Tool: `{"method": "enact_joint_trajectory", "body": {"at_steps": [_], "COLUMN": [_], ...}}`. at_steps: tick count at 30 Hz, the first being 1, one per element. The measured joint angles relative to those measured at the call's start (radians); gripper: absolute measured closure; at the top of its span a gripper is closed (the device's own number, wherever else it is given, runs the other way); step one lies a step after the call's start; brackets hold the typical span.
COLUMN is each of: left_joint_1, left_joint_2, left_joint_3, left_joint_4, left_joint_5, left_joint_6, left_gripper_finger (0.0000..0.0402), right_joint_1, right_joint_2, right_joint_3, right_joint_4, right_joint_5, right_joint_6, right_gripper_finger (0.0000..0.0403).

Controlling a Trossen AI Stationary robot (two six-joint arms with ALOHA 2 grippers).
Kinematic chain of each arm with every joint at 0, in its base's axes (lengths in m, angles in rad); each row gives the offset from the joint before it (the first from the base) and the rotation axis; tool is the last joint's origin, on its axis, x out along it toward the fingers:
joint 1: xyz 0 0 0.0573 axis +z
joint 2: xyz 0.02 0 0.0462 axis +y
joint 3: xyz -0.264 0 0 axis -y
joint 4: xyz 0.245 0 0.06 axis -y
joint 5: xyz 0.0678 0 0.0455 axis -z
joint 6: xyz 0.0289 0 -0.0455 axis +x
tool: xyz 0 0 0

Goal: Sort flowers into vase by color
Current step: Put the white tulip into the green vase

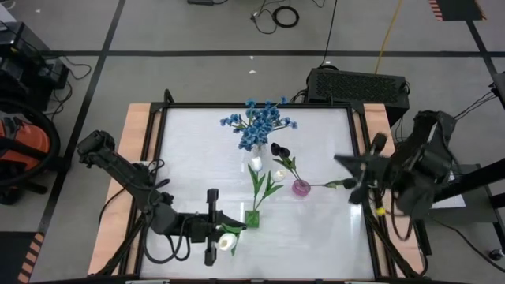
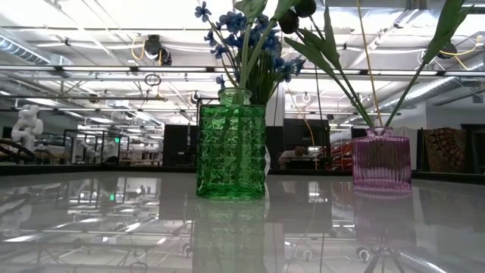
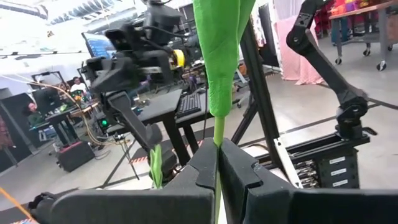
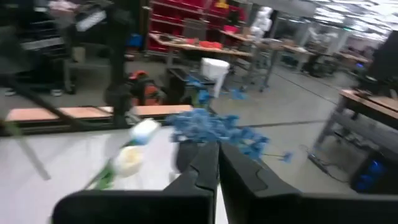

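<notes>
White tulip stem [image 1: 229, 241] clamped in your left claw [image 1: 223, 231], near surface's [image 1: 316, 229] front edge. Right claw [image 1: 357, 175] closed, empty, at right edge. Thin stem may slip during carry to vase.

Grey floor [image 1: 197, 31] with dark tape lines, possibly workbenches [image 4: 205, 43] behind.

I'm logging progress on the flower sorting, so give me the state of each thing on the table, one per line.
Left tool: shut on a green flower stem.
Right tool: shut, nothing seen in it.
Green vase: upright, holding white tulips.
Pink vase: upright, with green stems in it.
White tulip: near the table's front edge, at the left tool.
</notes>
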Motion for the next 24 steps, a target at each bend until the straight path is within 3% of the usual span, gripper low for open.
{"method": "enact_joint_trajectory", "body": {"at_steps": [9,17,24], "left_joint_1": [0.022,0.040,0.060], "left_joint_2": [0.000,0.000,0.000], "left_joint_3": [0.000,0.000,0.000], "left_joint_4": [-0.018,-0.023,-0.021], "left_joint_5": [0.002,0.062,0.084], "left_joint_6": [0.011,-0.006,-0.006], "left_gripper_finger": [0.0396,0.0396,0.0395], "right_joint_1": [-0.160,-0.284,-0.378], "right_joint_2": [-0.111,-0.249,-0.439], "right_joint_3": [-0.028,-0.307,-0.542], "right_joint_4": [-0.142,-0.074,0.116], "right_joint_5": [-0.036,-0.028,-0.020], "right_joint_6": [0.033,0.126,0.170], "right_gripper_finger": [0.0402,0.0402,0.0403]}}
